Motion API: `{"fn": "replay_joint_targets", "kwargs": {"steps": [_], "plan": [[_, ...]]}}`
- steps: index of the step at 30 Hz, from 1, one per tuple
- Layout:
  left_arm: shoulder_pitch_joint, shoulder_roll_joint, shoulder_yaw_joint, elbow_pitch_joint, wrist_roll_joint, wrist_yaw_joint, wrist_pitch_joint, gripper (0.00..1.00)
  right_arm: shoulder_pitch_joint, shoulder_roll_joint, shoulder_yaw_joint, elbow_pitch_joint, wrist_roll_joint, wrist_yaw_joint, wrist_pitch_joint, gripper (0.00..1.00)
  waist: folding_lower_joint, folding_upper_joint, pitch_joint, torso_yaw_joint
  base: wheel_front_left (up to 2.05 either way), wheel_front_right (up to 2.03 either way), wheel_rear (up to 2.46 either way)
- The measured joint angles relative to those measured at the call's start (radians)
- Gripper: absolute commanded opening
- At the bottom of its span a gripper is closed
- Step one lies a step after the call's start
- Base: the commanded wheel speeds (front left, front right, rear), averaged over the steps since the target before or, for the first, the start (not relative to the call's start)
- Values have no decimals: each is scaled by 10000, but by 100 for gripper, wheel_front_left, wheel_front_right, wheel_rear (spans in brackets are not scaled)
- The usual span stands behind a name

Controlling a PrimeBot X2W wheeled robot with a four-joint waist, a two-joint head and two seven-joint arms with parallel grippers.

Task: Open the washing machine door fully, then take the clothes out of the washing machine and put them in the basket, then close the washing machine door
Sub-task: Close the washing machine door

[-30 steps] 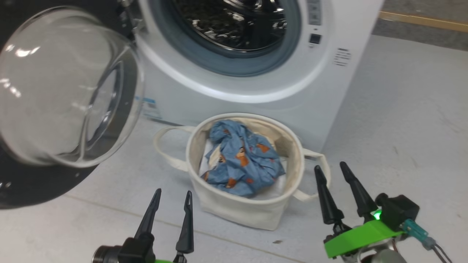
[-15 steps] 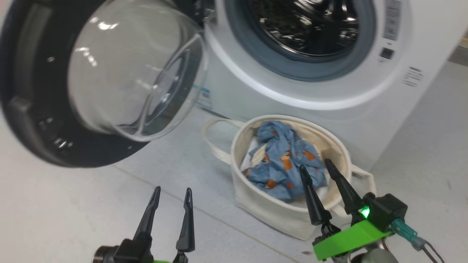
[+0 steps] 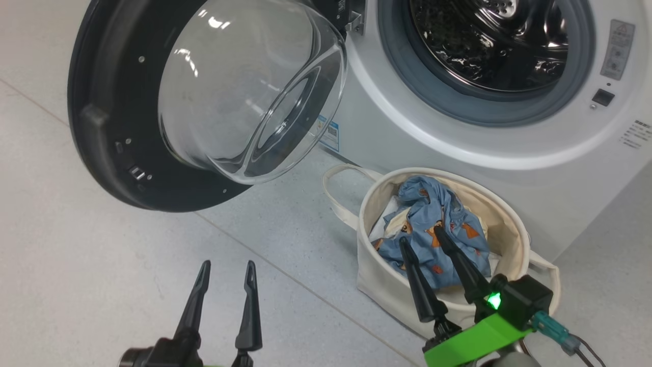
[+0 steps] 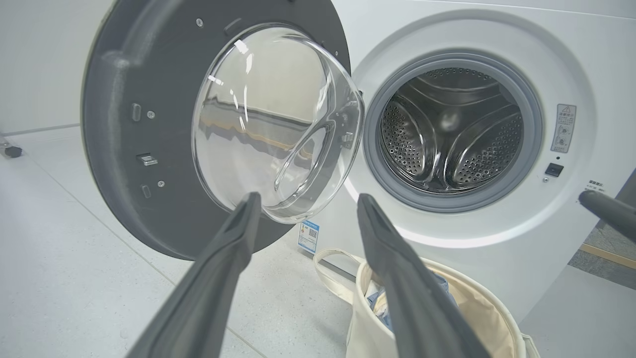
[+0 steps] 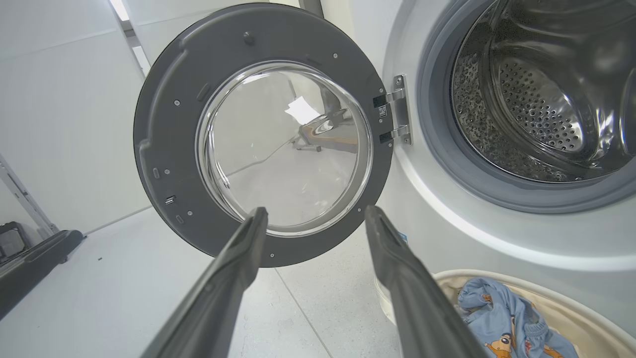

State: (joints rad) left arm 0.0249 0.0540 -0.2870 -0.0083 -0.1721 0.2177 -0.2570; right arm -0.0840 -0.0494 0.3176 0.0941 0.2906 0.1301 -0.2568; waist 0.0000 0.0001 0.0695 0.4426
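The washing machine door [image 3: 127, 127] [image 4: 149, 129] [image 5: 174, 164] hangs wide open to the left of the white washing machine [image 3: 458, 148] [image 4: 571, 59], whose steel drum [image 4: 452, 134] [image 5: 541, 99] holds nothing I can see. In front of it stands the cream basket [image 3: 377, 275] [image 4: 492, 308] [image 5: 586, 308] with the blue animal-print clothes [image 3: 433, 234] [image 5: 497, 308] inside over something white. My left gripper [image 3: 225, 267] [image 4: 308, 199] is open over the floor, empty. Also open and empty, my right gripper [image 3: 420, 239] [image 5: 315, 211] has its tips over the basket in the head view.
Pale grey tiled floor [image 3: 76, 265] spreads to the left and in front. A dark finger of my left gripper shows at the far left of the right wrist view. A blue label [image 3: 328, 133] sits low on the machine front.
The camera has swung left, so door, machine and basket slid right in the picture. My right gripper now overlaps the basket. Both grippers stay open.
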Motion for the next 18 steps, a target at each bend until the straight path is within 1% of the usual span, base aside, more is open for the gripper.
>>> {"fn": "replay_joint_targets", "kwargs": {"steps": [18], "plan": [[179, 0, 84, -153, 2, 6, 0, 100, 114, 0, 236, 6, 107, 0, 0, 100, 0, 0, -315, 208, 0, 0, 0]]}}
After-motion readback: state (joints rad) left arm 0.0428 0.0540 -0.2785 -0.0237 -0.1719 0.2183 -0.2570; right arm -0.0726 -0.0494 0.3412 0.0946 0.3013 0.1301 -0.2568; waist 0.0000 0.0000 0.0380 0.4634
